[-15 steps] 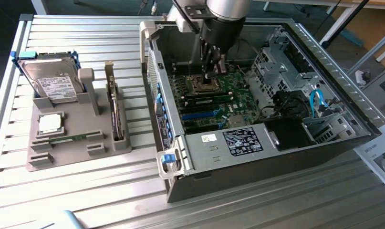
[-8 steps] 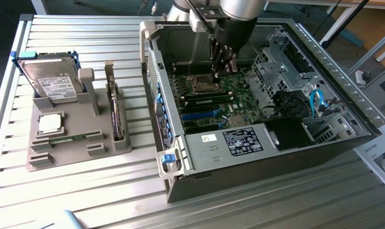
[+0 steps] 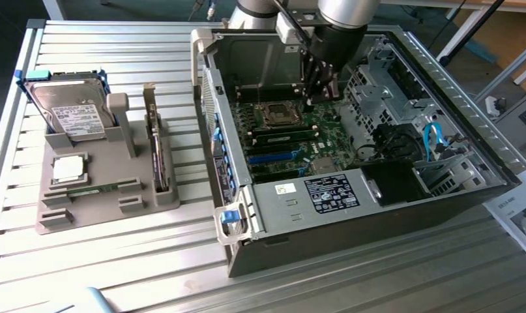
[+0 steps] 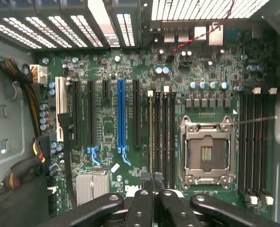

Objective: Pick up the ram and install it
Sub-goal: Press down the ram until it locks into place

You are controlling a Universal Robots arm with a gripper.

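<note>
Gripper (image 4: 153, 189), fingers shut with nothing visibly between them, hangs over the motherboard (image 4: 111, 137) beside the memory slots (image 4: 161, 132), ram (image 4: 150, 132) already seated.

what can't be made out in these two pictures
- Fingers' contact with the ram: in the wrist view the closed gripper covers the stick's near end.
- Gripper tips: in the exterior view too dark and small against the motherboard.
- Drive label text: exterior view, too small.
- Arm's upper part: exterior view, cut off by the top edge.

Slatted metal table (image 3: 115, 261) — grey parts holder (image 3: 98, 195), open computer case (image 3: 367, 215) directly on it.
</note>
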